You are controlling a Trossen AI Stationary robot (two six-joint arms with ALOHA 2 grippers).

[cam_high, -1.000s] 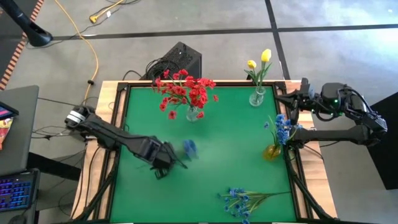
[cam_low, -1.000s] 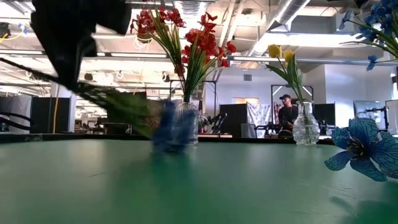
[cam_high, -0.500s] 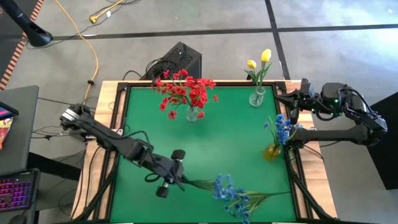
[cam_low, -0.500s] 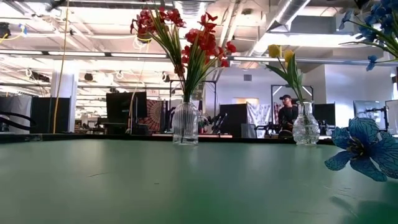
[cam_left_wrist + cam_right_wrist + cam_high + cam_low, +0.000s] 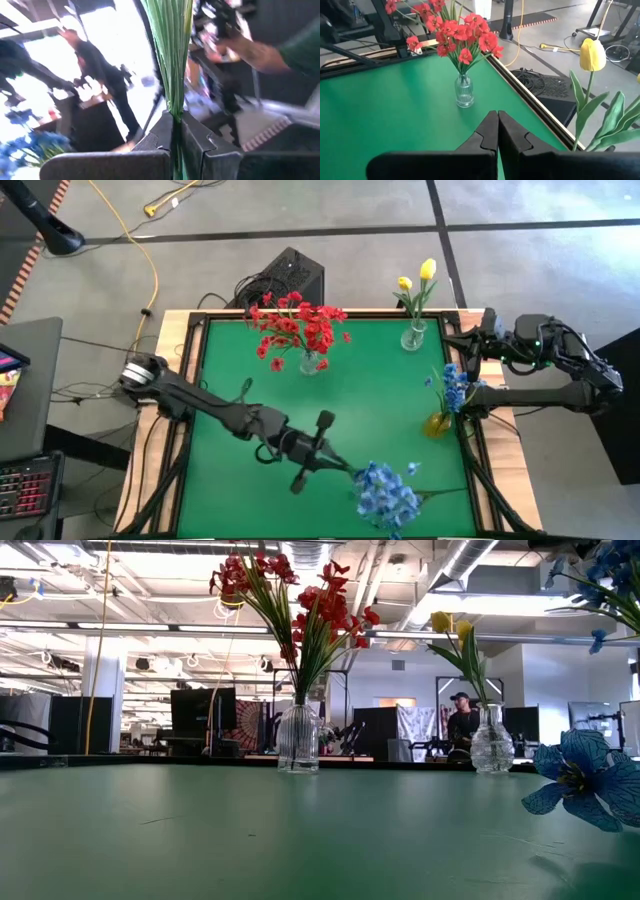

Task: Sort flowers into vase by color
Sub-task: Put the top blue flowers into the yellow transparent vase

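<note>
Nearest to me, at the near edge of the green table (image 5: 250, 370), I see a blue spray (image 5: 385, 492) raised over the mat, its stem running left into my left gripper (image 5: 335, 463). In the left wrist view the gripper's fingers (image 5: 200, 145) are pressed together on the green stems (image 5: 172, 55), so it is pinching the blue spray. A loose blue bloom (image 5: 580, 780) shows close to the low camera at the right.

Farther back on the right side stands an amber vase (image 5: 437, 423) holding blue flowers (image 5: 455, 385). My right gripper (image 5: 468, 345) hangs over the table's far right edge, just beyond that vase; its fingers (image 5: 490, 132) are pressed together with nothing between them.

At the far side, left of centre, a clear ribbed vase (image 5: 312, 364) carries the red flowers (image 5: 298, 325). To its right, near the far right corner, another clear vase (image 5: 414, 337) holds the yellow tulips (image 5: 427, 270).

Beyond the table, a person (image 5: 462, 722) sits in the room.
</note>
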